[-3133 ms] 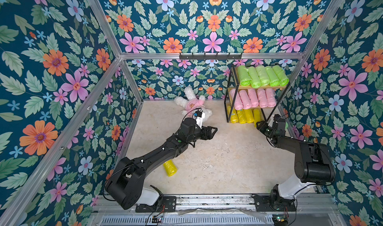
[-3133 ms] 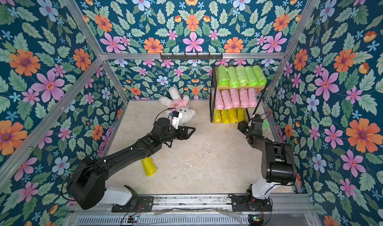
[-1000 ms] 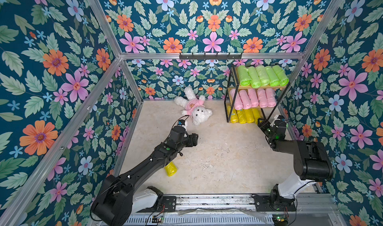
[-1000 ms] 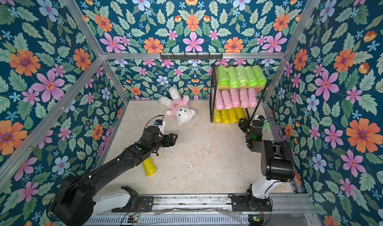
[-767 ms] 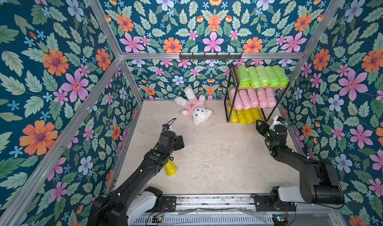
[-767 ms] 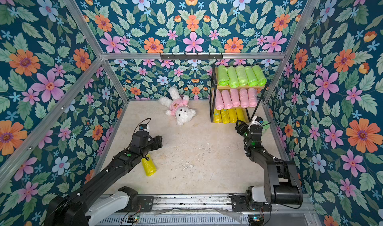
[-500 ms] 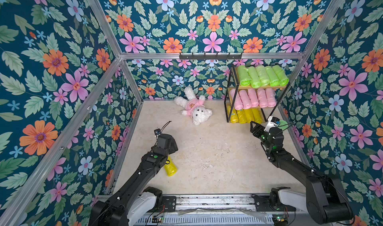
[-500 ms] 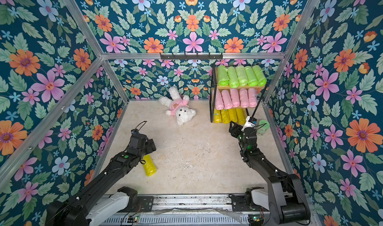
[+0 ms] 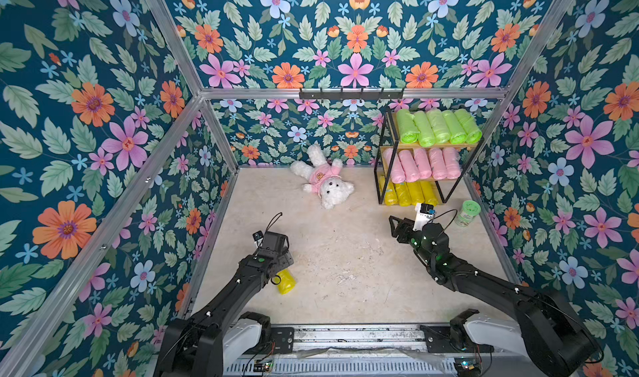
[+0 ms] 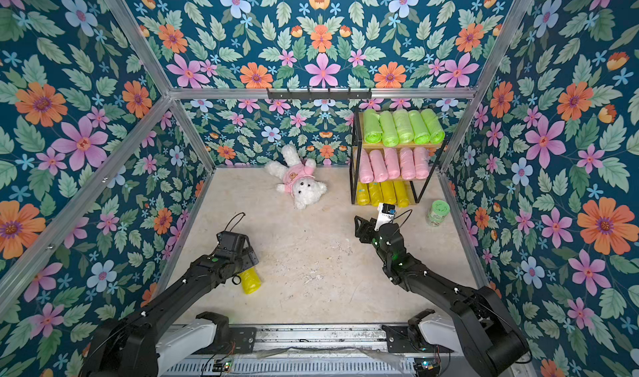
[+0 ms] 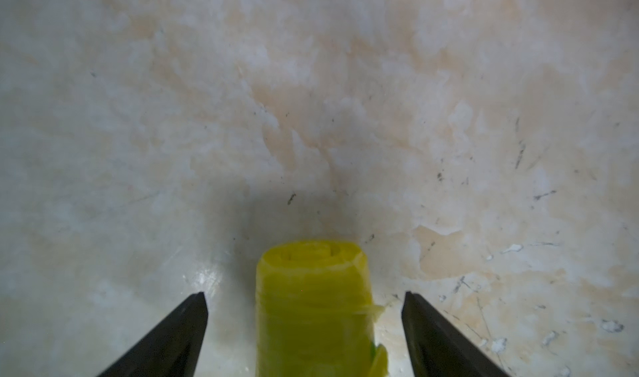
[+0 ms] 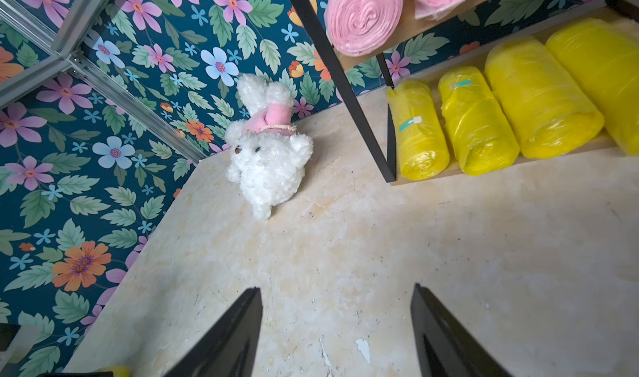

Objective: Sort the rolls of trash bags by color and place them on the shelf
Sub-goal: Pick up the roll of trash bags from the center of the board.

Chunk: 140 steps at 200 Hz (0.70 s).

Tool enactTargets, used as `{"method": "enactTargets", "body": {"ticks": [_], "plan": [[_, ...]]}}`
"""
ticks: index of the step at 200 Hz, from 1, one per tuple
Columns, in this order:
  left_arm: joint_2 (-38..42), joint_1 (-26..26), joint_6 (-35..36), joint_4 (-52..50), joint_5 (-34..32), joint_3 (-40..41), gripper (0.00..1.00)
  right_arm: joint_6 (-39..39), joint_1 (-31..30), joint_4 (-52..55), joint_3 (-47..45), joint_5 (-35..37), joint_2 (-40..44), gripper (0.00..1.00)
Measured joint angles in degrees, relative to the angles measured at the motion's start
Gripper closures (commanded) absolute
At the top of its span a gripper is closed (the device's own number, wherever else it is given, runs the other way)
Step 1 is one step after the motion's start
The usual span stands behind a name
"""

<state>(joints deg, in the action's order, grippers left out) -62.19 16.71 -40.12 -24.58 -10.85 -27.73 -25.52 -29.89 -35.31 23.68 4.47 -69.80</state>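
1. Found one yellow roll (image 9: 286, 282) lying on its side on the counter (image 9: 345, 254), close to the left edge and well apart from the shelf (image 12: 346, 91)
2. Saw the left claw (image 11: 305, 293) standing wide open around this roll, one jaw at each side with a clear gap at both, gripping nothing
3. Saw the right claw (image 12: 336, 287) open too and empty, hanging over bare counter in front of the shelf, aimed roughly toward the plush toy (image 9: 325, 181)
4. Counted on the shelf five green rolls (image 9: 437, 128) on the top board, five pink rolls (image 9: 423, 164) on the middle board and four yellow rolls (image 9: 408, 193) on the lowest board; judged therefore only the loose one left to place
5. Judged the loose roll light and soft: thin crinkly film wound into a short cylinder, likely to squash a little under pressure and not to break
6. Expected the glossy film to be rather slippery; noticed a small loose flap of film at one side, able to snag or to unwind
7. Judged best to take hold across the middle of the body, jaws square to the long axis, away from the spiral end face and from the flap, with a moderate squeeze
8. Noted the other materials: pale mottled stone-like counter with dark scratches; light wooden boards in a thin black metal frame; fluffy white plush in a pink shirt; a small pale-green jar (image 9: 467, 213) with lid, near the shelf
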Motion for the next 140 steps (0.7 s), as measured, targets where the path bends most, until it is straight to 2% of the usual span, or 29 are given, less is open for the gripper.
{"method": "enactTargets", "body": {"ticks": [47, 100, 118, 140], "plan": [[-2.91, -0.15, -0.15, 3.34, 3.32, 1.55, 0.33, -0.37, -0.28, -0.92, 0.17, -0.24, -1.42, 0.27], [-1.49, -0.15, 0.04, 5.51, 6.54, 1.20, 0.55, -1.40, -1.38, -0.92, 0.42, -1.97, 0.31, 0.27], [0.26, -0.13, -0.76, 7.69, 9.49, 0.85, 0.59, -2.43, -2.73, -1.25, 0.39, -4.48, 1.20, 0.25], [2.29, 0.74, -5.11, 13.31, 13.81, 1.07, 0.60, -4.24, -6.34, -2.36, 0.74, -7.67, 1.53, 0.22]]}}
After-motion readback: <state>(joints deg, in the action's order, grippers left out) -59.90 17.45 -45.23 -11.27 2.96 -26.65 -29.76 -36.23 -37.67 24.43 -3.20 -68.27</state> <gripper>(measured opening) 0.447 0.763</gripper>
